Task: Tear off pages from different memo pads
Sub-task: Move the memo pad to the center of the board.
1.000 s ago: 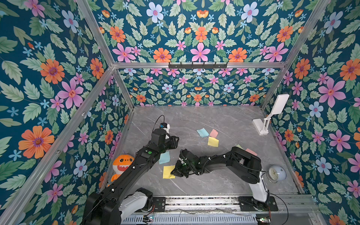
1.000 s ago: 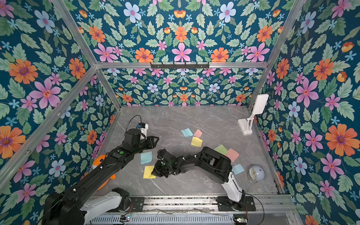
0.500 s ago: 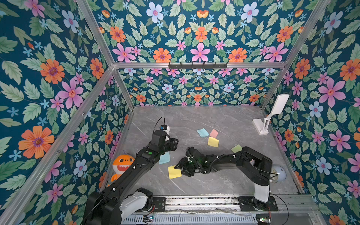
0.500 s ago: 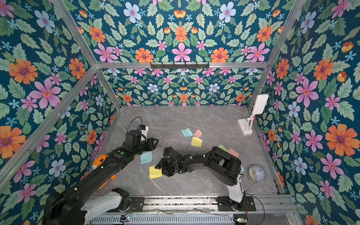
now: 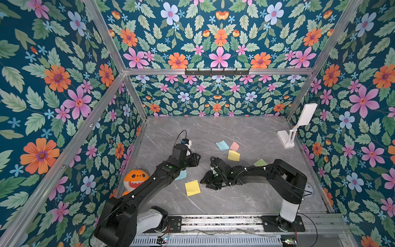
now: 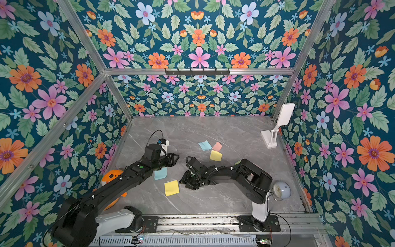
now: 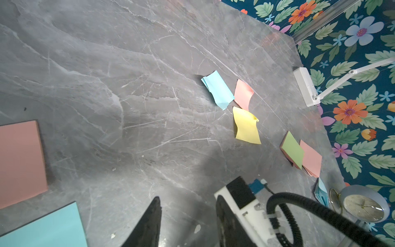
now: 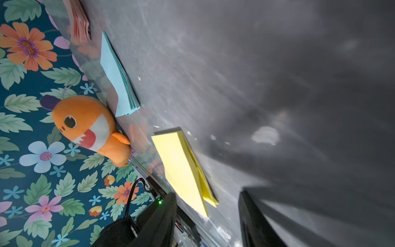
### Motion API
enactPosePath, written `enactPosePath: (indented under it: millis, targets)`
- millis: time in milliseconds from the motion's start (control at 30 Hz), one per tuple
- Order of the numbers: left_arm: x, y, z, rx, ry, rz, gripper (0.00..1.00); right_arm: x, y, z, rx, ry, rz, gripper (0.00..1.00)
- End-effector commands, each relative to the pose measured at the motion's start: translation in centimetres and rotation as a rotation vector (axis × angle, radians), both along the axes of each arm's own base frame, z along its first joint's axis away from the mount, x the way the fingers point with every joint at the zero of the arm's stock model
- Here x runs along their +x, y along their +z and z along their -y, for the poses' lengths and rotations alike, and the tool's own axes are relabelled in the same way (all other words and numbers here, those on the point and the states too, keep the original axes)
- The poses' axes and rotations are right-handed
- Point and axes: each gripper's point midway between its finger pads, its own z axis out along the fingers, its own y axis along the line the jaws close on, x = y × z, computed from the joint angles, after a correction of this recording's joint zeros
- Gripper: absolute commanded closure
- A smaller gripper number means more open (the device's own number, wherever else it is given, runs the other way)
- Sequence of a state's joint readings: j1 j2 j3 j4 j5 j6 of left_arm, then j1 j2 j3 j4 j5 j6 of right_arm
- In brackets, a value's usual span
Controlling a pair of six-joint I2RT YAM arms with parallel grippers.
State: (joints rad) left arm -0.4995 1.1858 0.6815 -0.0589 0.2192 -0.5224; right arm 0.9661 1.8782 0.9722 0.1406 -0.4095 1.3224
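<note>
A yellow memo pad [image 5: 192,187] [image 6: 171,187] lies flat near the front middle. My right gripper [image 5: 205,181] [image 8: 206,193] hovers just right of it, open and empty; the yellow memo pad [image 8: 181,166] lies ahead of its jaws. A blue memo pad [image 5: 181,175] [image 6: 160,173] is partly hidden under my left arm. My left gripper [image 5: 197,159] [image 7: 188,200] is open over bare table, with blue [image 7: 47,226] and pink [image 7: 21,162] memo pads beside it. Loose blue [image 5: 222,145], pink [image 5: 234,146] and yellow [image 5: 233,155] pages lie curled at mid-table.
Green [image 7: 292,149] and pink [image 7: 311,158] pads and a blue stack [image 7: 321,192] lie near the right wall by a small clock [image 6: 281,189]. A white folding stand [image 5: 287,136] is at the back right. An orange shark plush [image 5: 135,177] leans on the left wall.
My right gripper opened, let go of the yellow pad and drew back to the right. The yellow pad shifted slightly right. My left arm barely moved.
</note>
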Motion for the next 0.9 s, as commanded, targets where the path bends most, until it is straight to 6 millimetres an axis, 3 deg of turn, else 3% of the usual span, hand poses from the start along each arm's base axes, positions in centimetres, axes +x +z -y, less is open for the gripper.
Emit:
enactPosePath:
  millis: [0, 233, 400, 500, 600, 700, 800, 867]
  targets:
    - [0.5, 0.8, 0.2, -0.014, 0.008, 0.025, 0.57, -1.1, -0.8, -0.8, -0.014, 0.055, -0.033, 0.57]
    - [0.8, 1.9, -0.1, -0.008, 0.028, 0.045, 0.57, -1.4, -0.1, -5.3, 0.078, 0.088, -0.061, 0.72]
    - [1.0, 2.2, -0.1, -0.006, 0.033, 0.046, 0.57, -1.4, 0.4, -7.6, 0.131, 0.114, -0.077, 0.74]
    - [1.0, 2.0, -0.1, -0.007, 0.032, 0.037, 0.57, -1.1, 0.5, -7.4, 0.134, 0.114, -0.069, 0.71]
    - [1.1, 1.9, 0.0, -0.014, 0.034, 0.03, 0.57, -0.3, 1.1, -5.5, 0.118, 0.114, -0.029, 0.63]
    - [1.0, 1.9, 0.2, -0.033, 0.034, 0.036, 0.57, 0.4, 1.6, -2.2, 0.081, 0.101, 0.015, 0.56]
    - [0.9, 1.6, 1.3, -0.026, 0.015, 0.045, 0.57, 1.3, 2.0, 2.1, 0.006, 0.089, 0.071, 0.54]
    - [0.3, 0.9, 2.9, -0.002, -0.021, 0.049, 0.57, 2.1, 2.1, 6.5, -0.115, 0.064, 0.119, 0.54]
